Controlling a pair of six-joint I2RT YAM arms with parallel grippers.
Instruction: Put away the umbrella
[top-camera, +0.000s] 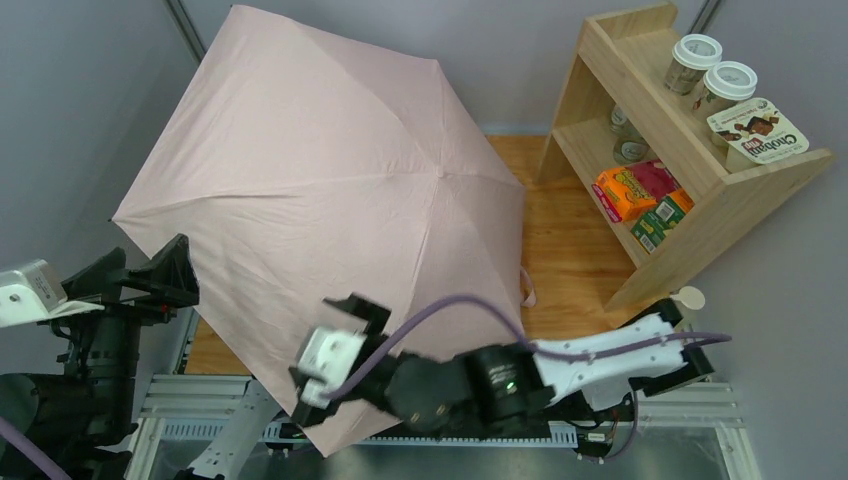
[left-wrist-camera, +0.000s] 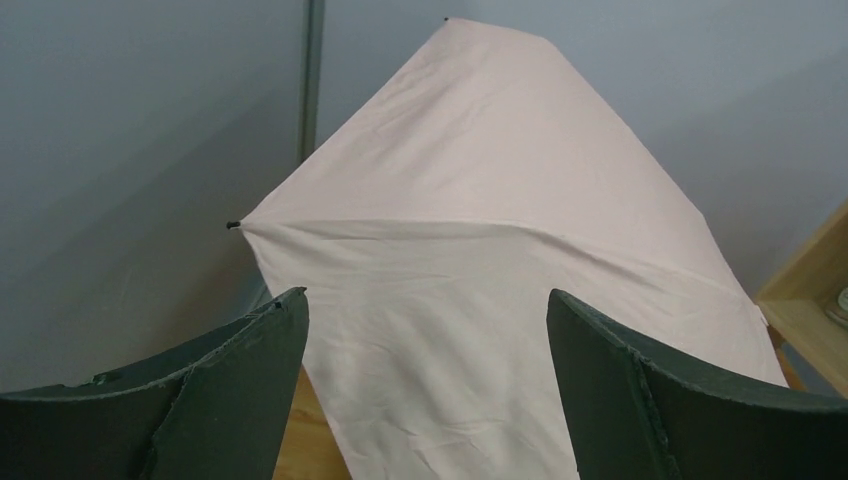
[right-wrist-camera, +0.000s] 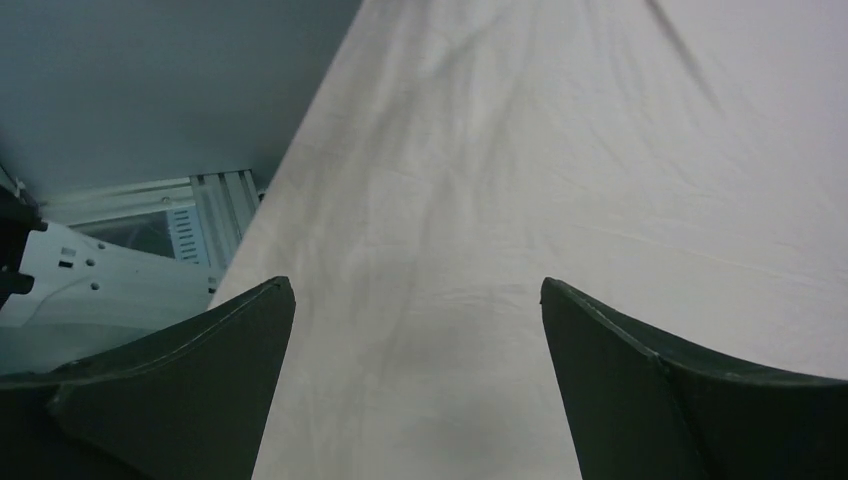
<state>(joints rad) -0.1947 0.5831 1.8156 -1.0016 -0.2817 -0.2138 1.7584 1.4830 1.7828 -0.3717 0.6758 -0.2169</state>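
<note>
A pale pink umbrella (top-camera: 330, 170) is standing fully open, its canopy tilting over the left and middle of the wooden table (top-camera: 565, 260) and hiding most of it. Its seamed panels are fanning out from a centre point, and a thin pink strap (top-camera: 527, 290) is dangling at the canopy's right edge.

The right claw (right-wrist-camera: 415, 300) is hovering over the near part of the canopy. Its two dark fingers (right-wrist-camera: 200, 380) are spreading wide apart, gripping nothing, with only pink fabric showing beneath them. Whether they are touching the cloth is impossible to tell.

The left claw (left-wrist-camera: 425, 310) is sitting just off the canopy's left rim, also gaping wide and holding nothing. It is facing the panel straight ahead of it, and a small black rib tip (left-wrist-camera: 233, 225) is showing up and to the left of its fingers.

Well to the right of the right claw, past the umbrella, a wooden shelf (top-camera: 700, 190) is standing on the table. Its top tier is carrying two lidded cups (top-camera: 697, 50) and a Chobani pack (top-camera: 757, 135). The lower tier is holding an orange box (top-camera: 622, 193) and green boxes (top-camera: 662, 220)
</note>
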